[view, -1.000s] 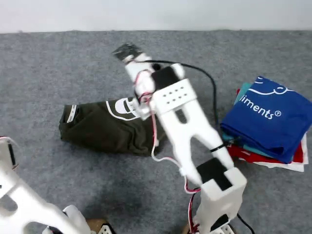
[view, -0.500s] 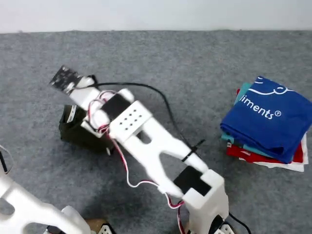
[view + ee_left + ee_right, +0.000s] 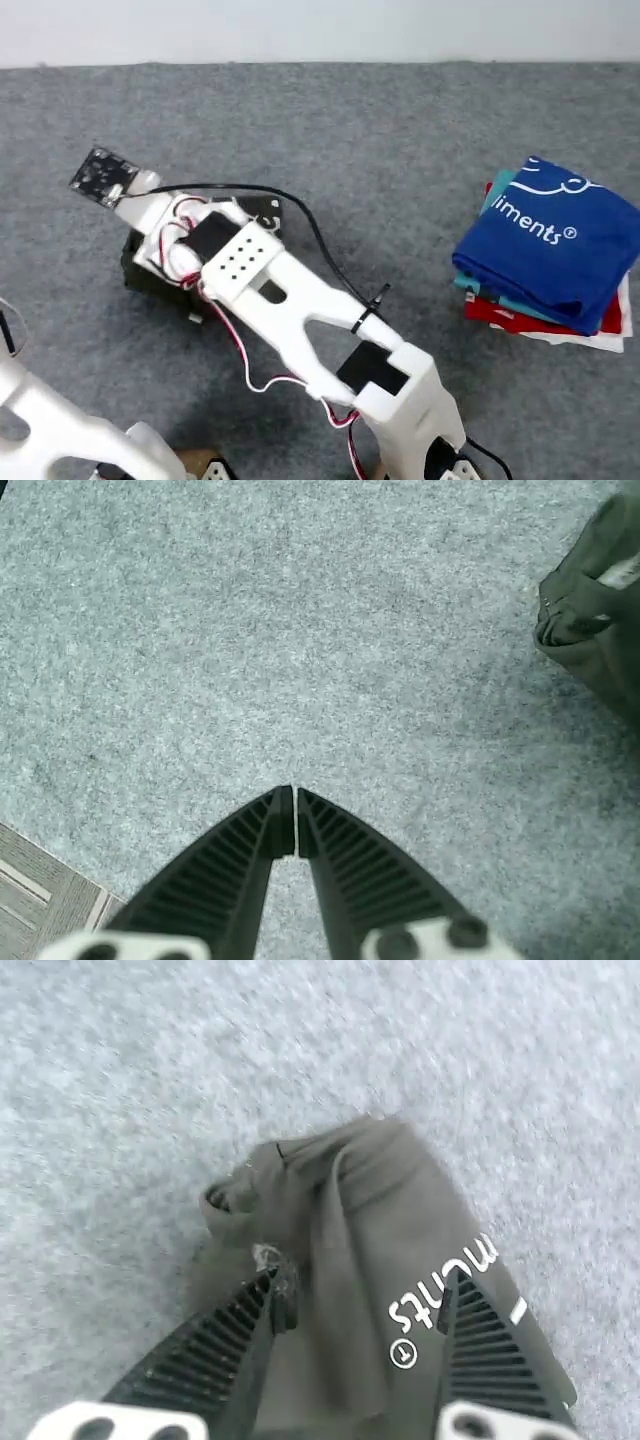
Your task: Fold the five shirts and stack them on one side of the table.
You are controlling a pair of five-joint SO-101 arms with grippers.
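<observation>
A dark olive shirt (image 3: 370,1220) with white print lies bunched on the grey carpeted table. My right gripper (image 3: 365,1295) hangs open just above it, one finger on either side of its folds. From above, the right arm (image 3: 250,270) stretches across to the left and covers most of that shirt (image 3: 137,272). On the right side sits a stack of folded shirts (image 3: 545,250), blue on top with teal, red and white under it. My left gripper (image 3: 296,798) is shut and empty, well above bare carpet, with the olive shirt (image 3: 600,610) off to one side.
The left arm (image 3: 50,420) sits at the near left corner. A black cable (image 3: 330,250) trails from the right arm over the carpet. The table's edge and wooden floor (image 3: 40,890) show close to the left gripper.
The right arm swung from the shirt's right end to its left end. The olive shirt's right end has been folded over to the left, and the shirt is now mostly hidden under the arm.
</observation>
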